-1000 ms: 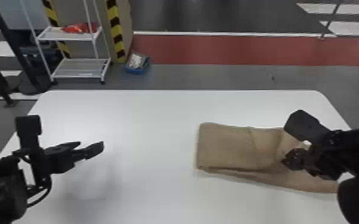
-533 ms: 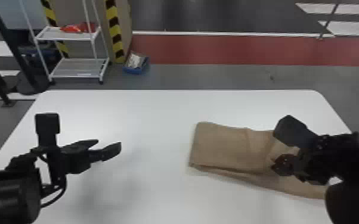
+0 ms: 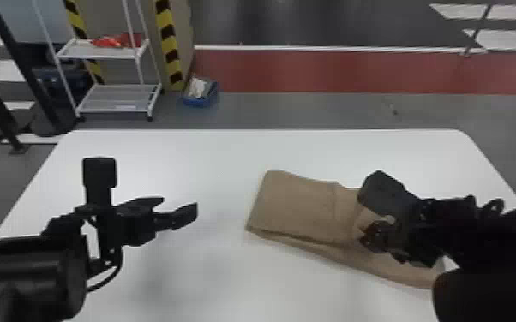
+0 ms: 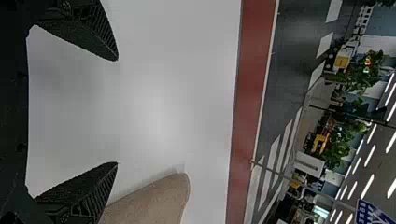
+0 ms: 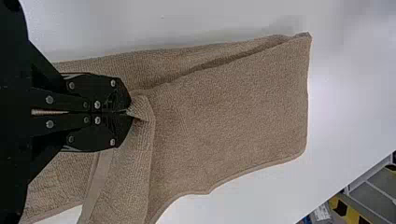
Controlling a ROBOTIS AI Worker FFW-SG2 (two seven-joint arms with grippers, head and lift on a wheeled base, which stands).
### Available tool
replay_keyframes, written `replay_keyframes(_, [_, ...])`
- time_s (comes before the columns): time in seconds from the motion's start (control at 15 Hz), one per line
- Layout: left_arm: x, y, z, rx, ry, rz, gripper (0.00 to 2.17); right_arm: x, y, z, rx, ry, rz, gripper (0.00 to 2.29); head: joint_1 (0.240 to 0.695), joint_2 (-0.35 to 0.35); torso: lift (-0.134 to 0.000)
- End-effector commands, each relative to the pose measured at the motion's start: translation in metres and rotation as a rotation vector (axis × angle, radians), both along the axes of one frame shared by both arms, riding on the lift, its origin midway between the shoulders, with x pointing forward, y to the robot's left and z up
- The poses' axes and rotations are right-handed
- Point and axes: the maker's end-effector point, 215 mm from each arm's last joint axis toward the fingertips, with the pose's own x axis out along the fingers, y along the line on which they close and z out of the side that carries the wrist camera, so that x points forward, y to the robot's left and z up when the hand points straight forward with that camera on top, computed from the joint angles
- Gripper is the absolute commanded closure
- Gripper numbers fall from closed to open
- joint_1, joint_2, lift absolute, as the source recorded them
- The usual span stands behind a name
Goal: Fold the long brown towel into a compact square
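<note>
The long brown towel [image 3: 295,205] was laid, partly folded over itself, on the right side of the white table [image 3: 227,282]. A fold of it was pinched in the closed jaws of the right gripper [image 3: 366,237]. The left gripper [image 3: 179,205] was held left of the towel, jaws spread wide and empty.

There is one brown towel [image 3: 295,205] on one white counter [image 3: 210,171]. The robot has two hands, one left hand [image 3: 180,206] and one right hand [image 3: 370,237], with two fingers [image 4: 91,35] apiece, four in all. Beyond stand one white rack [image 3: 98,55] with two shelves [image 3: 118,100], one blue bin [image 3: 199,102] and two dark poles [image 3: 18,64]. The red things [image 3: 111,40] on the rack are too blurred to count.
</note>
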Motion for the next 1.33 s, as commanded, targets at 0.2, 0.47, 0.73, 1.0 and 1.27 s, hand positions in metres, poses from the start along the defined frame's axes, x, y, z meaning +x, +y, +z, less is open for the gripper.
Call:
replay_keyframes(0.2, [0.007, -0.051, 0.005, 0.045, -0.02, -0.058, 0.09, 0.01, 0.023, 0.009, 0.022, -0.044, 0.008, 1.54, 0.695, -0.014, -0.124])
replay_keyframes(0.47, [0.0, -0.088, -0.007, 0.075, -0.006, -0.118, 0.09, 0.015, 0.052, 0.013, 0.043, -0.065, 0.032, 1.54, 0.695, -0.035, -0.124])
replay_keyframes(0.73, [-0.001, -0.103, -0.014, 0.11, -0.015, -0.131, 0.09, 0.016, 0.065, 0.013, 0.047, -0.065, 0.049, 1.54, 0.695, -0.038, -0.124])
replay_keyframes(1.0, [0.023, -0.107, -0.017, 0.172, -0.068, -0.109, 0.09, 0.009, 0.063, 0.008, 0.045, -0.054, 0.044, 1.54, 0.695, -0.043, -0.124])
replay_keyframes(1.27, [0.036, -0.097, -0.031, 0.25, -0.076, -0.11, 0.09, -0.005, 0.036, 0.017, 0.044, -0.061, 0.018, 1.54, 0.695, -0.051, -0.124])
